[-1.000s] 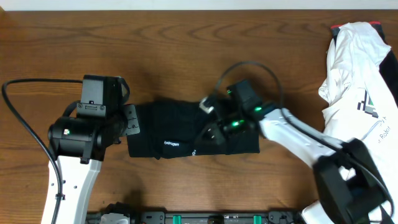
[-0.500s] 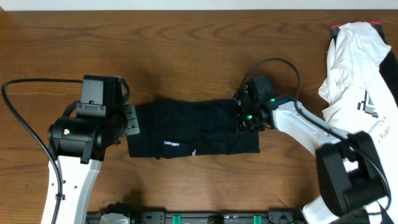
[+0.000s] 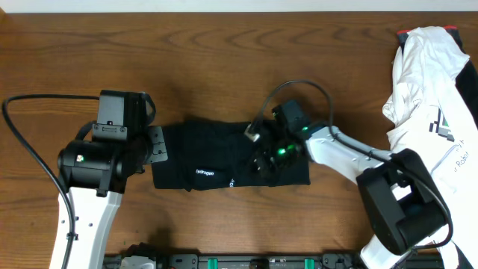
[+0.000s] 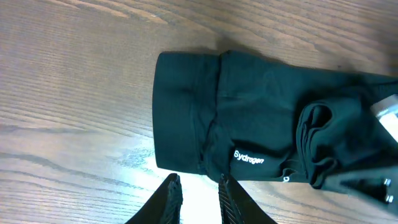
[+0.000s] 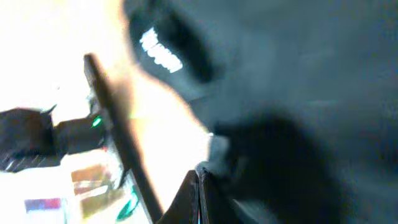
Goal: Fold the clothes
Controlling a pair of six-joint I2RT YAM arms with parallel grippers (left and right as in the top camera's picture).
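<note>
On the black T-shirt [image 3: 202, 153] the right tool [image 3: 263, 159] is closed; the left tool [image 4: 198, 182], beside it, stands slightly apart.

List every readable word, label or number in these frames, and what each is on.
"Sydrogen" (first letter uncertain): small white lettering on the folded black soft-fabric T-shirt.
Unreadable: small print beside the green-and-black logo on the crumpled white cloth garment, too small.
Nothing else legible.

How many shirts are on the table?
2. The black T-shirt lies folded in the middle of the table; the white shirt is bunched at the right edge. More could hide under it.
</note>
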